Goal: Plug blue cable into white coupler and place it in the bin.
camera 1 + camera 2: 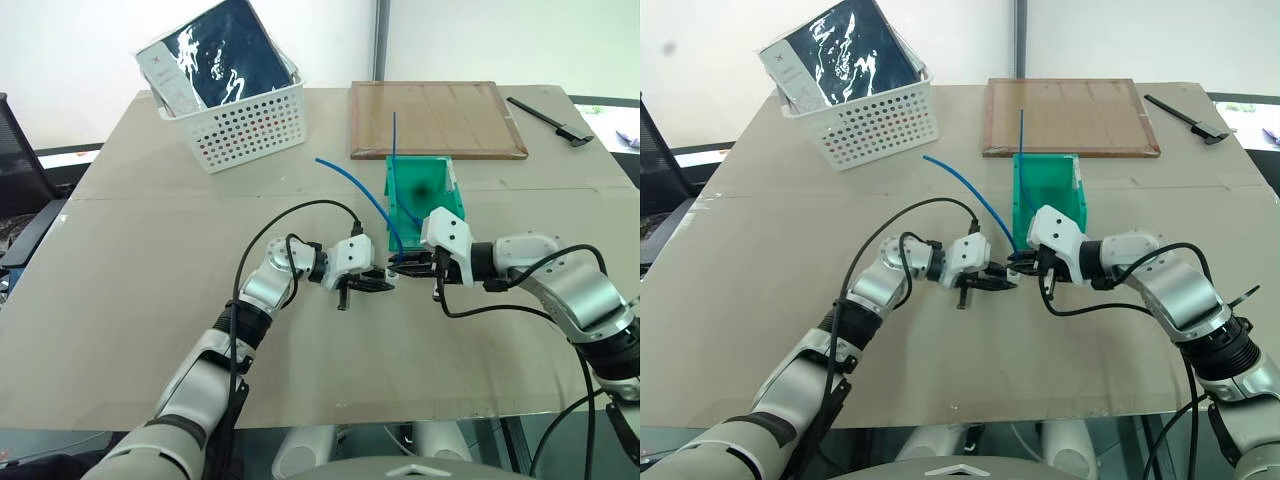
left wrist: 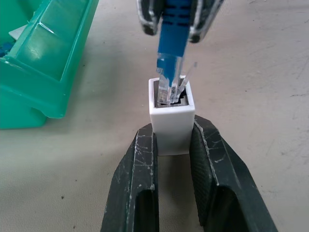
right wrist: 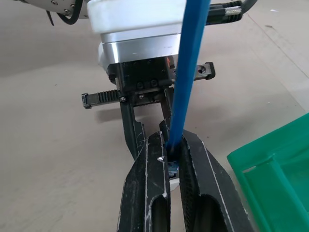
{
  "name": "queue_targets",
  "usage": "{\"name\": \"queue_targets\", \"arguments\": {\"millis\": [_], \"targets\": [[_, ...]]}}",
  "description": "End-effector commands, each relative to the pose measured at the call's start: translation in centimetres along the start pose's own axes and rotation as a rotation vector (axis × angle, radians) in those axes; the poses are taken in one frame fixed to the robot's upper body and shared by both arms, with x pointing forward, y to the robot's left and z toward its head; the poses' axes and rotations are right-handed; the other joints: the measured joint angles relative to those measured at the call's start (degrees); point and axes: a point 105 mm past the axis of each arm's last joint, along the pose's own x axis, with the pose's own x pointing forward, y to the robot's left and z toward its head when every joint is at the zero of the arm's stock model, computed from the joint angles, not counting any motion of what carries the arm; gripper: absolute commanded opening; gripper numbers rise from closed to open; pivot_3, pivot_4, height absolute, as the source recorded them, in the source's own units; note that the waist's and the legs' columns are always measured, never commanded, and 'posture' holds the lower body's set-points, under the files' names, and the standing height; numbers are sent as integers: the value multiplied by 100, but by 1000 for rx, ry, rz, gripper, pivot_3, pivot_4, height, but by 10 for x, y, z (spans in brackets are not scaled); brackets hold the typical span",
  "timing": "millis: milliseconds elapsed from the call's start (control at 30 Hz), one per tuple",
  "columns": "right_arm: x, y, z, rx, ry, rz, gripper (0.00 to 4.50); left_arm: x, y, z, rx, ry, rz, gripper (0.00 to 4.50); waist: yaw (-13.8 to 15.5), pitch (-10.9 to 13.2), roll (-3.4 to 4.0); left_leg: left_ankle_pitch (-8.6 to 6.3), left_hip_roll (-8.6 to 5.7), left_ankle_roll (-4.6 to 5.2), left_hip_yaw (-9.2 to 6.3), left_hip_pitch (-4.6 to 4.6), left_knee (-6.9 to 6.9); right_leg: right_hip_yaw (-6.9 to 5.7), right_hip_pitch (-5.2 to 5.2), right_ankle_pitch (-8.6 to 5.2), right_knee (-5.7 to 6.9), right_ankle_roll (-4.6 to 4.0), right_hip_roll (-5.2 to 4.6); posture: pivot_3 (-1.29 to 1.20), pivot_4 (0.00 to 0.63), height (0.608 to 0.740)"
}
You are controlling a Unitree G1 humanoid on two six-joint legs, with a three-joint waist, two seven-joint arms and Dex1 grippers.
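Note:
My left gripper (image 2: 173, 133) is shut on the white coupler (image 2: 172, 113), a tiny cube with its dark socket facing the other hand. Opposite it, my right gripper (image 3: 173, 142) is shut on the blue cable (image 3: 190, 72) just behind its clear plug (image 2: 169, 82). The plug's tip sits in the mouth of the socket. Both grippers meet just above the table, in front of the green bin (image 1: 455, 195). From my right gripper (image 1: 408, 265) the cable (image 1: 350, 183) arcs back and to the left over the table.
A second, straighter blue cable (image 1: 394, 140) stands up out of the bin. Behind the bin lies a wooden board (image 1: 435, 118), with a black tool (image 1: 545, 118) to its right. A white perforated basket (image 1: 245, 125) holding a dark package stands at the back left.

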Motion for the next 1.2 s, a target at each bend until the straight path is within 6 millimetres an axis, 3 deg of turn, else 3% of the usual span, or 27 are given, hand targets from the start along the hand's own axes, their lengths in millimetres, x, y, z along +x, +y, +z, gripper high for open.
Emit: {"name": "queue_targets", "arguments": {"millis": [33,800,1200], "targets": [[-3,1,-9,20,44,16,0,4,2,1,12,4,10,298,-1,-1,0,0,-1,0,-1,1,1,-1,2,0,0,0,-1,0,150,740],[1,-12,-10,76,103,105,0,9,2,3,24,-14,29,298,10,-4,3,-2,-12,3,-17,-4,48,-20,25,6,2,11,-14,0,150,740],[21,8,-60,48,236,160,0,11,2,3,9,-22,38,298,-7,-54,6,-4,-12,5,-16,12,53,-19,41,7,6,14,-11,0,150,740]]}}
